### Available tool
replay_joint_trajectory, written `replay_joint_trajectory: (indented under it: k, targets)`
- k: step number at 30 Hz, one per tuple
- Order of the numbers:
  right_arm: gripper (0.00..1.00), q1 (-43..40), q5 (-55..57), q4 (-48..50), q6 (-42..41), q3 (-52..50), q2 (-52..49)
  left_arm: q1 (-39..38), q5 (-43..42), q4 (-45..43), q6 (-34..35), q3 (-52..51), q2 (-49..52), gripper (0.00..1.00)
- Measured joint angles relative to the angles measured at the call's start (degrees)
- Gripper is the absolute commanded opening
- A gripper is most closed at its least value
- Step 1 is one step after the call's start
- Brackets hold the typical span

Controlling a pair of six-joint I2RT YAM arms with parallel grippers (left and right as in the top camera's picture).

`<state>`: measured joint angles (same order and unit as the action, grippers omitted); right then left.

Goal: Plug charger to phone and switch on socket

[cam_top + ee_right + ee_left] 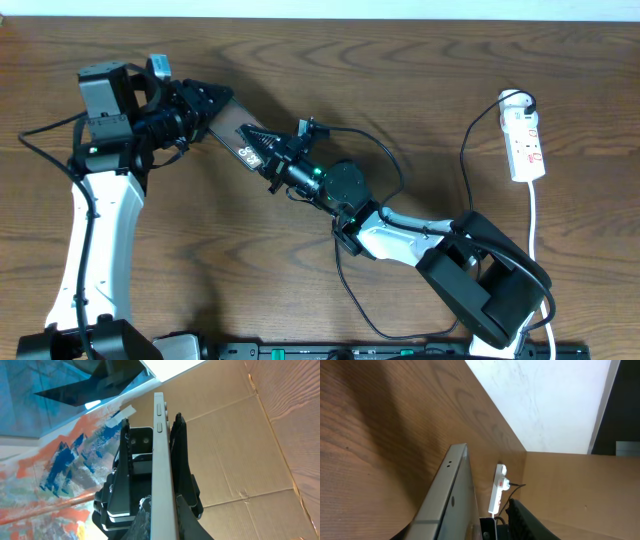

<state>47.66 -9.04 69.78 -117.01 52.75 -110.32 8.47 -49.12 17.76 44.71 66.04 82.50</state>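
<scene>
The wooden table (300,60) carries everything. Above its left-middle the phone (240,132) is held off the wood, roughly flat. White lettering shows on its dark face but is too small to read. The left gripper (222,108) closes narrowly on the phone's upper-left end. The right gripper (268,152) clamps the lower-right end, a black finger (182,460) pressed to each flat side in the right wrist view. Well to the right of the phone lies the socket (526,140), white with red marks whose print is illegible. The charger (464,170) runs as a thin black cable from the socket's top end back toward the phone, and I cannot tell where its tip ends.
</scene>
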Motion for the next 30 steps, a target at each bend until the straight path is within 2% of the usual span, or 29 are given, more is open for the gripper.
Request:
replay_joint_trajectory:
  k: [3,7,11,23,24,25,26,29,30]
  targets:
    - [0.01,0.00,0.13,0.22,-0.02,0.00,0.00,-0.02,0.17,0.00,0.02,0.00,0.00,0.29]
    - [0.01,0.00,0.42,0.55,-0.04,0.00,0.00,-0.02,0.44,0.02,0.00,0.00,0.00,0.15]
    - [0.01,0.00,0.85,0.90,-0.76,0.02,0.00,-0.02,0.81,0.02,0.11,0.00,0.00,0.09]
    - [0.02,0.00,0.96,0.92,-2.19,0.02,0.00,0.02,0.39,-0.17,1.75,0.00,0.00,0.08]
    - [0.04,0.00,0.96,0.92,-2.19,0.02,0.00,0.02,0.39,-0.15,1.75,0.00,0.00,0.07]
    - [0.14,0.00,0.96,0.92,-2.19,0.02,0.00,0.02,0.39,-0.17,1.77,0.00,0.00,0.08]
    - [0.29,0.00,0.96,0.92,-2.19,0.02,0.00,0.02,0.39,-0.17,1.77,0.00,0.00,0.07]
    - [0.98,0.04,0.28,0.61,-1.88,0.02,0.00,-0.13,0.92,0.00,0.55,0.00,0.00,0.08]
    - [0.99,0.04,0.22,0.72,-1.77,0.02,0.00,-0.17,1.09,0.00,0.28,0.00,0.00,0.08]
